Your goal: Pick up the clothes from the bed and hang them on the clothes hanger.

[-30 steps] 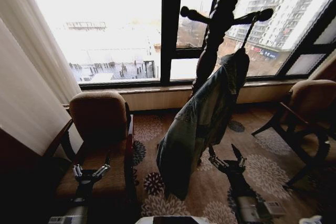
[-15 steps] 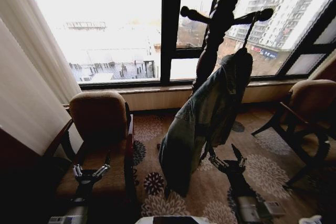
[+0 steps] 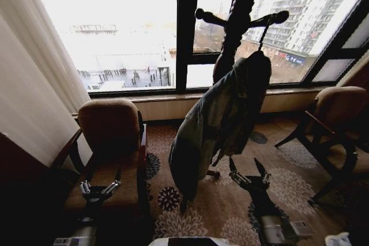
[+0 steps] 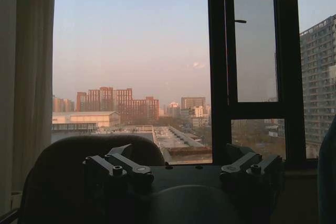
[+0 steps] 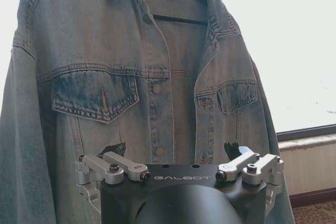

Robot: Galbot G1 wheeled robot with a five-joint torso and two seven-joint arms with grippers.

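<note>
Beyond the robot, a wide dark-framed window [image 3: 185, 33] is filling the far wall, with a pale curtain [image 3: 34, 84] hanging down its left side and city buildings showing through the glass. Below it, a floral carpet [image 3: 288, 188] is covering the floor, and two brown padded armchairs are standing on it: one armchair [image 3: 112, 142] to the left, just ahead of the left arm, and a second armchair [image 3: 334, 125] at the right edge. Between them a dark wooden coat stand [image 3: 239, 10] is rising in front of the window, and the clothes [image 3: 216, 125], a faded-blue denim jacket, are hanging from one of its pegs on the clothes hanger [image 5: 181, 19], whose thin black bar is showing inside the open collar in the right wrist view. The jacket is draping down toward the carpet, tilted to the left, with its front pockets and buttons facing the right wrist camera. The right gripper [image 3: 249, 176] is hovering in front of the jacket, just below its chest pockets, its fingers [image 5: 239, 163] spread apart and holding nothing, not touching the cloth. The left gripper [image 3: 99, 188] is held still in the air, about level with the top of the left armchair's backrest, well apart from the jacket, its fingers [image 4: 123, 166] likewise standing apart and empty.
</note>
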